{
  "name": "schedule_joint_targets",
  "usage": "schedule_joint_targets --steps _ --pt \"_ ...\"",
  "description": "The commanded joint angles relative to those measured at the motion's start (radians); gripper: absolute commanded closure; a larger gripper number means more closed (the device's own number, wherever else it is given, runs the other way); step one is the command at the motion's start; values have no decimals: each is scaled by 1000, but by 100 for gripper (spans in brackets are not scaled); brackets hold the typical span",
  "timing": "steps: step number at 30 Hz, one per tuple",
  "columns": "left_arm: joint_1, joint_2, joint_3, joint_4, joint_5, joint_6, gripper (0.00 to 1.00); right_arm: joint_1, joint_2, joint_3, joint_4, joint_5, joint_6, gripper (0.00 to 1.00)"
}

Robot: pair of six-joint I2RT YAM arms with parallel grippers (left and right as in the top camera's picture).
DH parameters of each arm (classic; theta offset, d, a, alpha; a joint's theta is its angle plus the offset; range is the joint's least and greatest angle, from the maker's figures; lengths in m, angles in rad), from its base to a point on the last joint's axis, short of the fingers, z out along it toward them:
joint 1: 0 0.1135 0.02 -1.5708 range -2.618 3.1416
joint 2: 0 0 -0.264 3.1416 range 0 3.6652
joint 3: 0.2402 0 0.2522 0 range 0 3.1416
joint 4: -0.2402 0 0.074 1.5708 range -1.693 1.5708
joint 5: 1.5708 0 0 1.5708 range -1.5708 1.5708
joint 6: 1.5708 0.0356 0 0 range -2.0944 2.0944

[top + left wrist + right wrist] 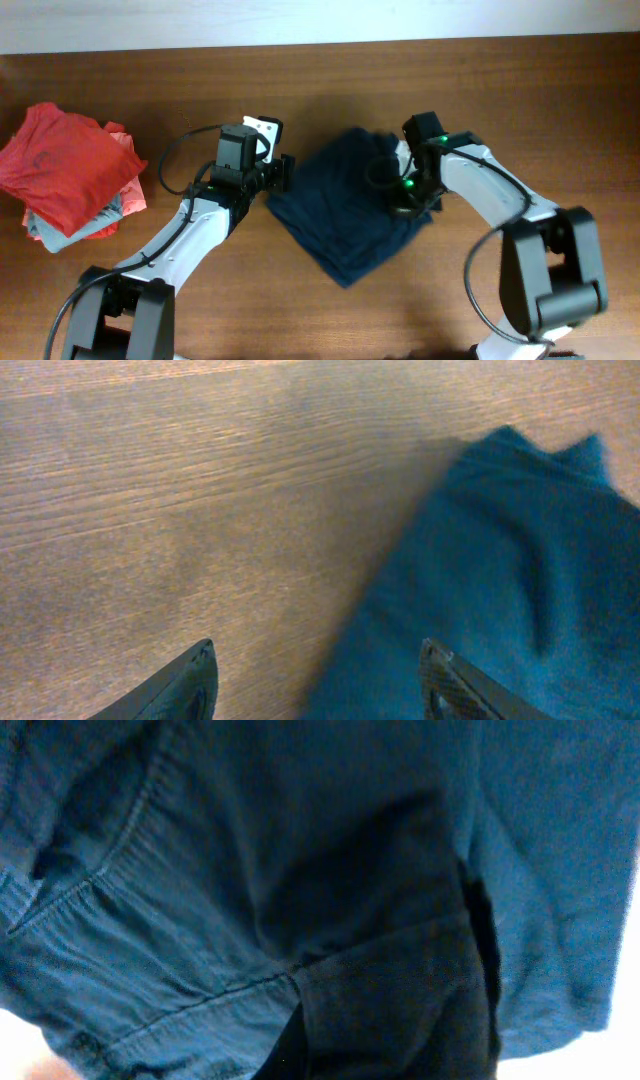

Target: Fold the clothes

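The clothes (345,210) are one dark navy garment, lying partly folded in the middle of the table. My left gripper (283,172) is open at the garment's left edge. In the left wrist view (318,652) one finger is over bare wood and the other over the navy cloth (500,560). My right gripper (400,188) sits on the garment's upper right part. In the right wrist view the navy cloth (200,870) fills the frame. A dark fold (400,1010) bunches over the jaws and hides them, and the gripper appears shut on it.
A stack of folded red, coral and light blue garments (70,170) lies at the far left of the wooden table (330,80). A white band (320,20) runs along the table's far edge.
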Motion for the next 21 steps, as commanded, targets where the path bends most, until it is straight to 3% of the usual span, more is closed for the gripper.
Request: schedule_joint_targets --steps 1,8,12,17,20,21 --pt "2 10 8 -1 -7 30 36 -30 -59 12 -72 243 31 96" --pt "1 10 8 -37 10 29 36 -27 4 -60 -73 273 38 92" --pt "1 10 8 -125 135 29 36 -28 24 -96 -64 289 38 90" --pt "1 10 8 -236 353 -43 20 -28 24 -103 -63 299 38 87" --pt "-1 11 8 -312 382 -135 13 -28 24 -103 -63 299 38 87" --pt "-1 12 8 -340 382 -174 4 -27 24 -103 -64 299 38 87"
